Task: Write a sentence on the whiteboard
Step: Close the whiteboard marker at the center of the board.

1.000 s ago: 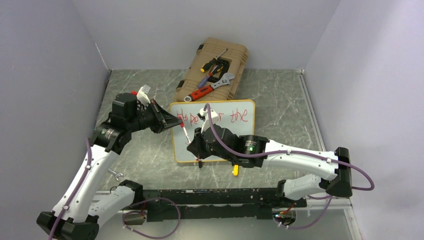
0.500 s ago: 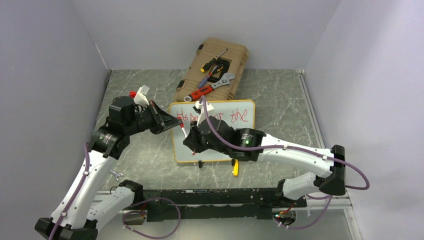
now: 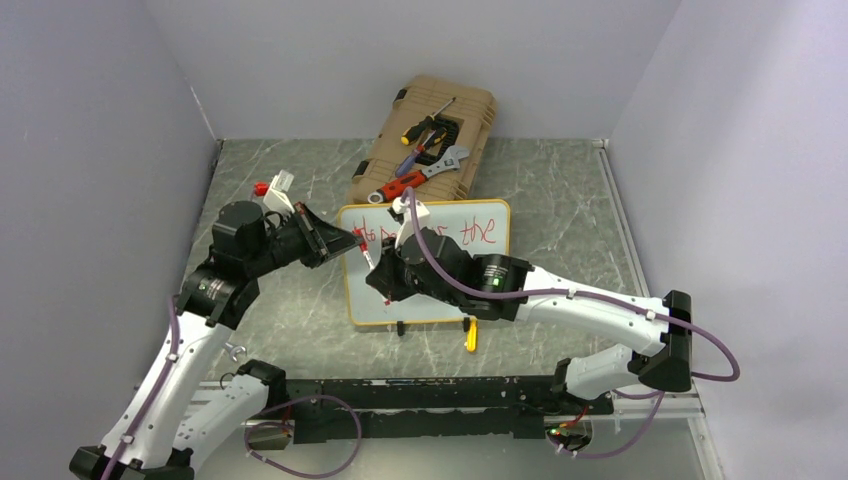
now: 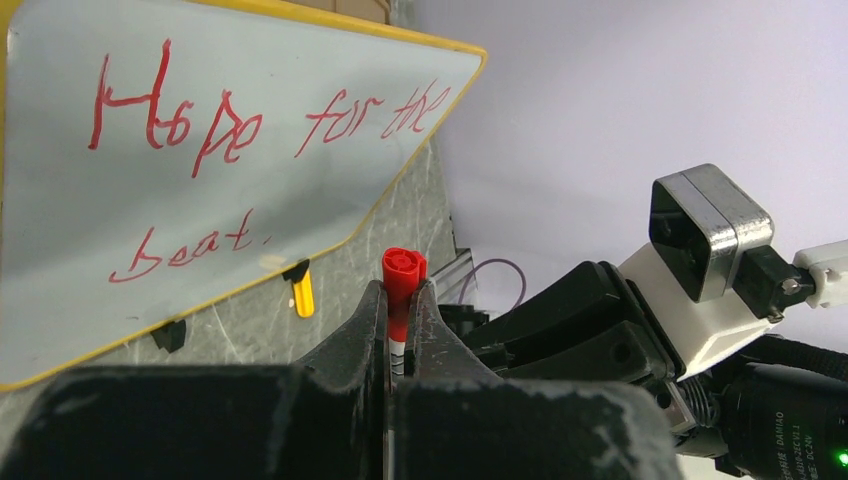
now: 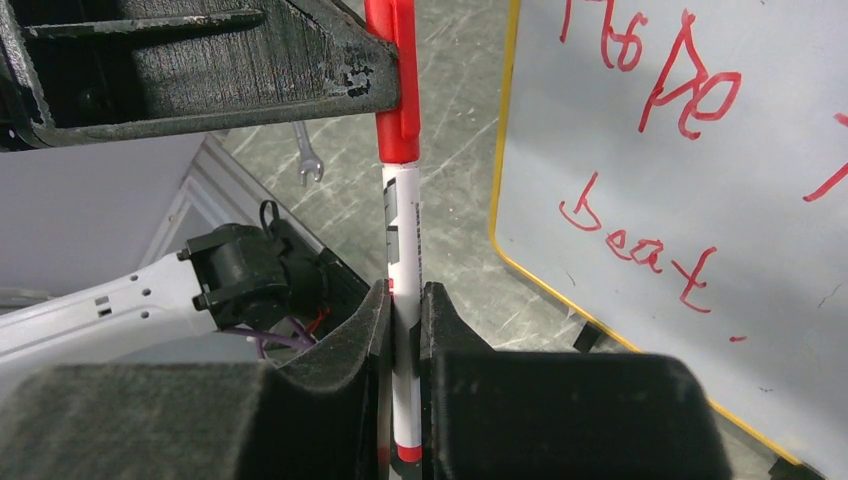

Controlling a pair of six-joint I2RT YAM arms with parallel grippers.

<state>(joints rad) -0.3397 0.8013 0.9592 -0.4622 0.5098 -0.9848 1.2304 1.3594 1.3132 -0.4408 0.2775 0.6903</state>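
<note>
Red cap (image 5: 397, 100) at the frame's top is pinched in your closed left gripper (image 4: 400, 300) while your right gripper (image 5: 405, 300) clamps the marker (image 5: 403, 220) below it, apparently recapping, since the sentence (image 4: 175, 120) already fills the whiteboard (image 4: 60, 200).

left pincer (image 4: 400, 300): jaws clamped | right pincer (image 5: 403, 300): jaws clamped | 2 arms bent inward, pincers near each other

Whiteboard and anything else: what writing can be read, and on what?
"Hope for the": sentence, top line, red on the whiteboard.
"best.": second line, the s scrawled like an a.
Print on the marker: too blurred to read.
Print on the right arm housing: too small.
</note>
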